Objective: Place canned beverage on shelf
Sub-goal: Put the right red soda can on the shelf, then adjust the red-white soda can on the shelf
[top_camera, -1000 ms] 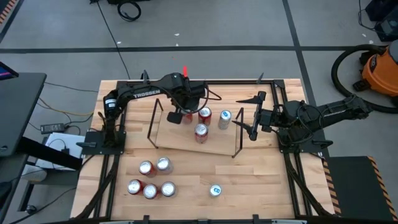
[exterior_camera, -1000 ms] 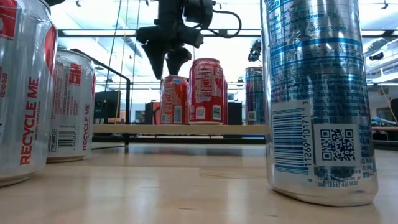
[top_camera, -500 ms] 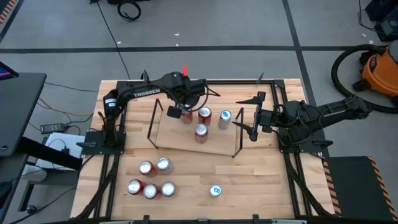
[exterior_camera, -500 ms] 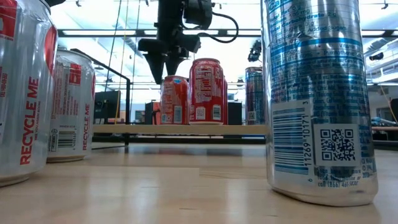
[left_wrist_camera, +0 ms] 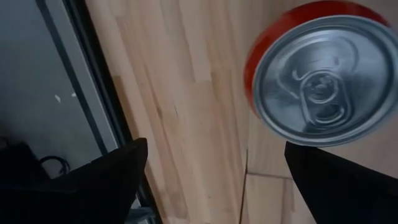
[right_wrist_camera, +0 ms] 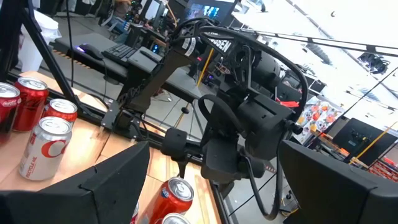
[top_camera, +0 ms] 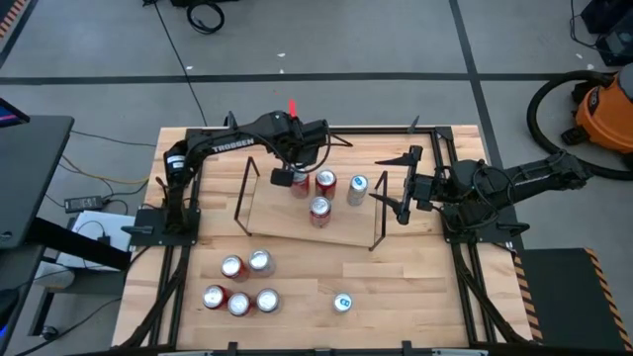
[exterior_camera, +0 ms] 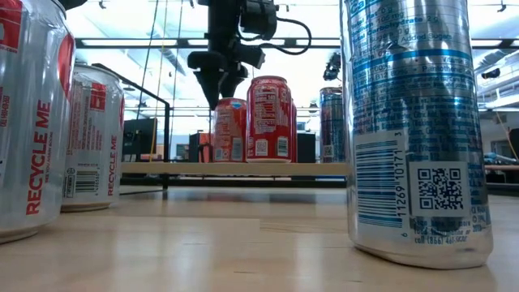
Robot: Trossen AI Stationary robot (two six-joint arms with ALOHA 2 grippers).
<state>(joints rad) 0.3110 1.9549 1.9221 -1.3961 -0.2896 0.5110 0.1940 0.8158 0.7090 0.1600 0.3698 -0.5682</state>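
Near the frame's bottom six cans (top_camera: pixel 239 284) wait on the counter (top_camera: pixel 415 287); mid-frame the shelf (top_camera: pixel 277 213) holds four, and the left pincer (top_camera: pixel 284 178), wide open and empty above the red can (top_camera: pixel 300 185), could topple it by dipping.

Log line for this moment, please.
left gripper: open, above red can on shelf | right gripper: open, idle beside shelf

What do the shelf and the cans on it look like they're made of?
The shelf looks like a pale unfinished wood board, with visible grain, and thin black wire end frames, probably metal. The red can under the left gripper seems to be aluminium: a bright brushed silver lid with a pull tab and a glossy printed side.
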